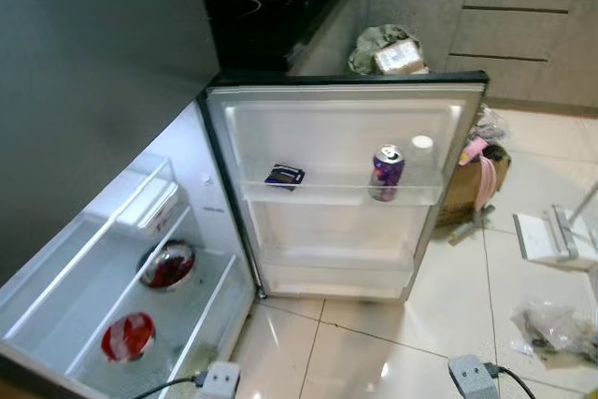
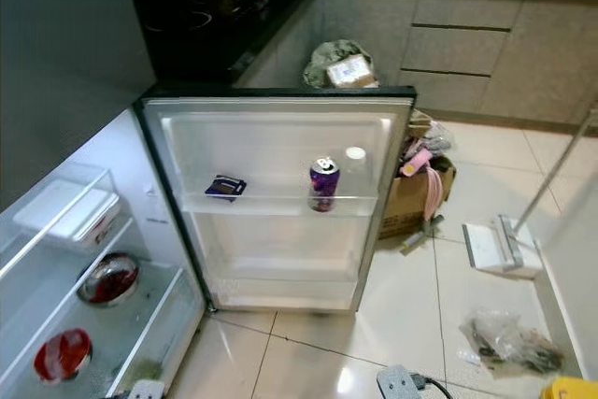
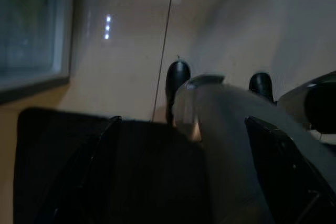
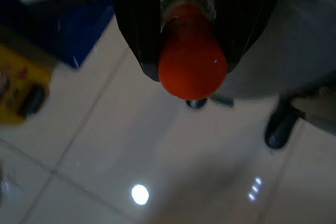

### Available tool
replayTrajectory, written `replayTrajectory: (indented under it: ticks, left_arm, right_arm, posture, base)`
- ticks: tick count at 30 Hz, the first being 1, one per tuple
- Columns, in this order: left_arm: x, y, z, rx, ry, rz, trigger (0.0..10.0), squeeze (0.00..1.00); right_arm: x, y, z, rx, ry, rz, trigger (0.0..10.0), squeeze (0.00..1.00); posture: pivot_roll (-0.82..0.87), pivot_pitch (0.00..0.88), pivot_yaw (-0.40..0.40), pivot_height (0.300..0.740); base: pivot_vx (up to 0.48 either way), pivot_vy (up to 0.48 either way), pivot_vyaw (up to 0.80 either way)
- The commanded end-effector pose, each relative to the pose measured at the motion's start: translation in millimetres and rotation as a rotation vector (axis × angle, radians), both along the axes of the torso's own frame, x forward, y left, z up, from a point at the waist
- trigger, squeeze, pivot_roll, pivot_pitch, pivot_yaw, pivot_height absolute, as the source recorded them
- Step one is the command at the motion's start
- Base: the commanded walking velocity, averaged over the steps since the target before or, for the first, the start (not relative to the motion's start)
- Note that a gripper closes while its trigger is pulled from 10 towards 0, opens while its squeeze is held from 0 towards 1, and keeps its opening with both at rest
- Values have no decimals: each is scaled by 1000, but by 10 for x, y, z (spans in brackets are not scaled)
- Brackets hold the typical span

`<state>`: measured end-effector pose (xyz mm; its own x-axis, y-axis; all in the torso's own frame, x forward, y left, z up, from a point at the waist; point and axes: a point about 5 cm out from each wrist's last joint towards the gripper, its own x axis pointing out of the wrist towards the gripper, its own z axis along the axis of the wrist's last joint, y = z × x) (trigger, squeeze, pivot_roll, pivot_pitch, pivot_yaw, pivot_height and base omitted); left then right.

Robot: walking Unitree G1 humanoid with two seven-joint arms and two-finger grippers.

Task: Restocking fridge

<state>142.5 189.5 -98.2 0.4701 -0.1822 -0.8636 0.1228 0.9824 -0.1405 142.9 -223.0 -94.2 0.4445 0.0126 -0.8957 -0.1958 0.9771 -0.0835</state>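
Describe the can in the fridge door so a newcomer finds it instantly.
Open white fridge door, its upper shelf. The purple drink can stands upright towards the right, between a small dark flat packet and a white-capped bottle; it alone is tall, purple, silver-topped.

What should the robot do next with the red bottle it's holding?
Probably lift the right hand with its red bottle up toward the open fridge door. The bottle hangs low over the floor, and the door shelf has free space between the small dark packet and the purple can.
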Motion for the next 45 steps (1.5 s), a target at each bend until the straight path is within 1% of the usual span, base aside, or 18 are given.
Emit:
replayTrajectory:
  ticks: [1,8,11,18,30,38,42,45]
  left_arm:
    - [12,30,8,14,-1,-16,10000,0]
    - [20,28,12,17,-5,-28,10000,0]
    - [55,-3,25,-3,-15,-46,10000,0]
    - [86,-27,35,-13,-24,-52,10000,0]
    - [69,-55,29,-29,-22,-69,10000,0]
    - [122,-85,46,-42,-35,-64,10000,0]
    - [142,-101,53,-46,-42,-62,10000,0]
    - [150,-127,59,-73,-46,-77,10000,0]
  right_arm:
    - [-37,2,-15,4,14,-12,10000,0]
    - [-48,15,-22,6,16,-10,10000,0]
    - [-30,33,-18,10,10,-6,10000,0]
    - [-4,25,-8,9,7,-5,10000,0]
    - [-54,13,-22,15,20,-12,10000,0]
    - [-50,10,-22,10,22,-16,10000,0]
    - [-48,8,-21,10,22,-21,10000,0]
    - [-47,7,-20,12,22,-23,10000,0]
  posture:
    - [-42,0,1,740]
    - [-41,0,4,740]
    - [-42,0,6,740]
    - [-44,0,8,740]
    - [-50,0,12,740]
    - [-51,0,13,740]
    - [-53,0,12,740]
    - [-54,0,12,740]
  base:
    - [0,0,0]
    - [0,0,0]
    - [0,0,0]
    - [312,0,0]
    - [360,0,0]
    - [364,0,0]
    - [0,0,0]
    - [0,0,0]
